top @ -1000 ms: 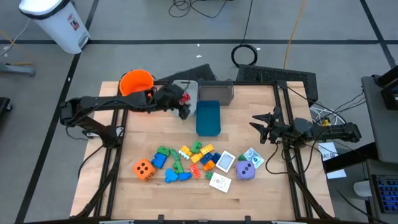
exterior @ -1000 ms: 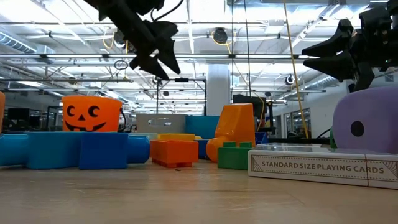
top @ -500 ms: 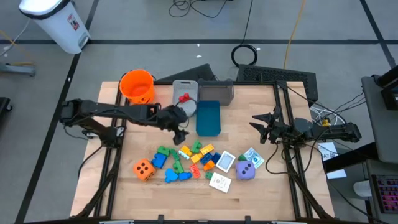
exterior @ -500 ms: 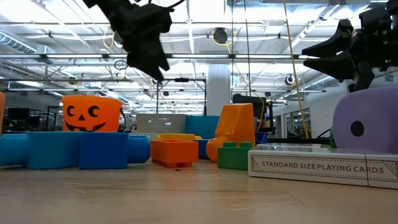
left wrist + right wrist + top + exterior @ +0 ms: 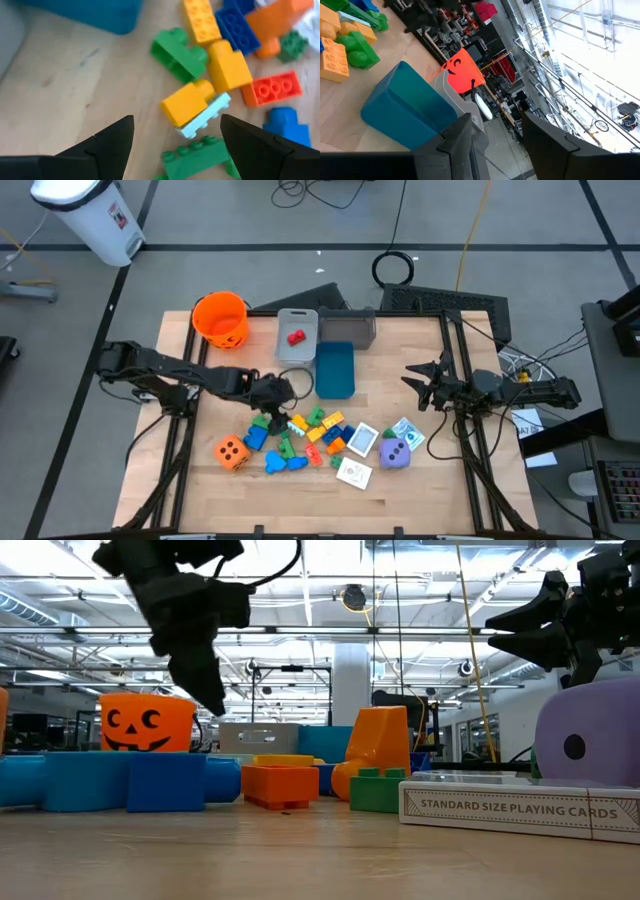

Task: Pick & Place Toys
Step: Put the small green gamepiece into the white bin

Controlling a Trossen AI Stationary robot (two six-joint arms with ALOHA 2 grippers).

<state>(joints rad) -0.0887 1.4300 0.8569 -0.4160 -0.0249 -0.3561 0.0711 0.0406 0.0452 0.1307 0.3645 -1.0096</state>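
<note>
The toy blocks (image 5: 305,435) lie scattered low in the middle of the frame, between the orange die (image 5: 231,451) at left and purple die (image 5: 395,455) at right. Just above them hovers the left gripper (image 5: 272,412), fingers spread, empty. The right gripper (image 5: 418,384) waits at right, half-parted, holding nothing.

Even, bright overhead light falls on my table (image 5: 420,480), and shadows under the blocks (image 5: 310,430) are short and soft. In the low view, ceiling lamps (image 5: 350,595) glare behind me and my arm shows as a dark silhouette. My left wrist view is soft with blur. The ceiling washes out white in my right wrist view.
</note>
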